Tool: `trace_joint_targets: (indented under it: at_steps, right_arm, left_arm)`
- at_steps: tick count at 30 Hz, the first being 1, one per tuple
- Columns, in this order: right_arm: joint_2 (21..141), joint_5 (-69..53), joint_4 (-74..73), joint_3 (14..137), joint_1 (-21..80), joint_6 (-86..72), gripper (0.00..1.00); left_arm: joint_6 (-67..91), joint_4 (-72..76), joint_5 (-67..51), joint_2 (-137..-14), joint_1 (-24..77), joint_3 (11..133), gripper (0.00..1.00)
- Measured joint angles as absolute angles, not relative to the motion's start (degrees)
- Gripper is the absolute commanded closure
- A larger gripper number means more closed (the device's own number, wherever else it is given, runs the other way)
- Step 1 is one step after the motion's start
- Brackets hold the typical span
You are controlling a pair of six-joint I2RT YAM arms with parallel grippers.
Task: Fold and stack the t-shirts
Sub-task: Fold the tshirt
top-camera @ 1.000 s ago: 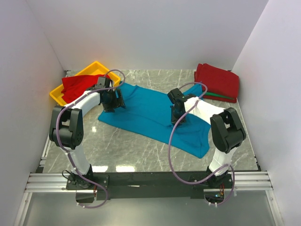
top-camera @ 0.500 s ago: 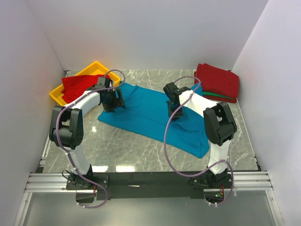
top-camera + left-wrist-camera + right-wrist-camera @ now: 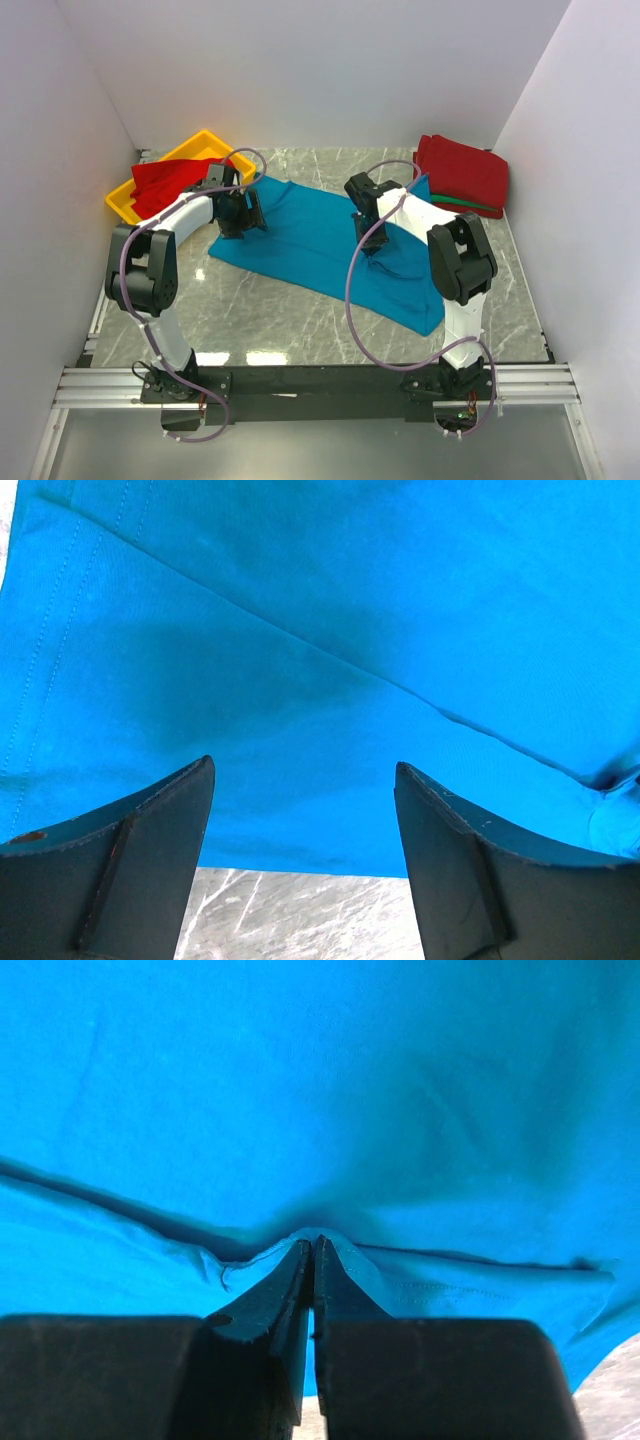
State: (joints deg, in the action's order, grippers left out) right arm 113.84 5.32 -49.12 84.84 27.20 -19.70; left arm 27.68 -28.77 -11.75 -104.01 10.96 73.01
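T-shirts counted: one teal, one loose red, one green, and a folded red pile in which I cannot tell how many layers lie.

1. The teal shirt (image 3: 300, 235) lies spread on the surface (image 3: 300, 310), slanting from beside the tray to the near right.
2. The red pile (image 3: 462, 172) sits at the far right corner, folded square. The green shirt (image 3: 468, 205) is between its layers, showing only as a thin edge at the near side.
3. Containers: one. The tray (image 3: 122, 207) is yellow and stands at the far left. It holds the red shirt (image 3: 165, 180), which is bunched rather than folded.

Jaws:
- My left jaws stand wide apart and hold nothing. They hang over the teal shirt's left end, close to the tray. In the left wrist view the hem runs between them, with bare surface showing below it.
- My right jaws are closed tight on the teal shirt near its far right part. The right wrist view shows a small ridge of teal cloth pinched at their tips, with creases running out to either side.
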Motion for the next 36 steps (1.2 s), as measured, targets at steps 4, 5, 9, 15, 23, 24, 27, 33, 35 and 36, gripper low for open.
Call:
trace_joint_targets:
  at_steps: [4, 5, 9, 15, 23, 24, 27, 33, 35, 36]
  right_arm:
    - [113.84, 5.13, -49.23, 85.8, 27.2, -19.07, 0.85]
    - [113.84, 5.02, -49.19, 85.97, 27.2, -18.87, 0.81]
    - [113.84, 4.45, -49.25, 86.67, 27.2, -18.48, 0.68]
    - [112.6, 3.55, -49.15, 88.62, 27.2, -19.42, 0.54]
    - [99.94, 2.72, -46.63, 79.88, 27.2, -24.03, 0.52]
    - [98.19, 2.42, -46.24, 77.87, 27.18, -24.69, 0.52]
    - [93.49, 1.32, -44.8, 70.43, 27.09, -27.2, 0.52]
    - [91.94, -1.58, -41.06, 60.25, 27.07, -31.03, 0.52]
    - [91.96, -2.09, -40.16, 58.74, 26.98, -31.9, 0.52]
    - [92.07, -2.15, -39.86, 58.48, 26.94, -32.23, 0.52]
  left_arm:
    - [27.66, -28.77, -11.75, -104.14, 10.96, 73.01, 0.21]
    - [27.66, -28.77, -11.75, -104.14, 10.96, 73.01, 0.21]
    - [27.66, -28.77, -11.75, -104.22, 10.96, 73.01, 0.21]
    - [27.66, -28.77, -11.75, -104.75, 10.96, 73.01, 0.21]
    - [27.66, -28.77, -11.77, -104.84, 10.96, 73.01, 0.21]
    - [27.66, -28.73, -11.77, -104.84, 10.96, 73.01, 0.21]
    - [27.68, -28.73, -11.77, -104.84, 10.96, 72.99, 0.22]
    - [27.66, -28.73, -11.97, -104.84, 10.96, 73.01, 0.21]
    - [27.66, -28.73, -11.99, -104.84, 10.96, 73.01, 0.21]
    - [27.66, -28.73, -12.01, -104.84, 10.96, 73.01, 0.21]
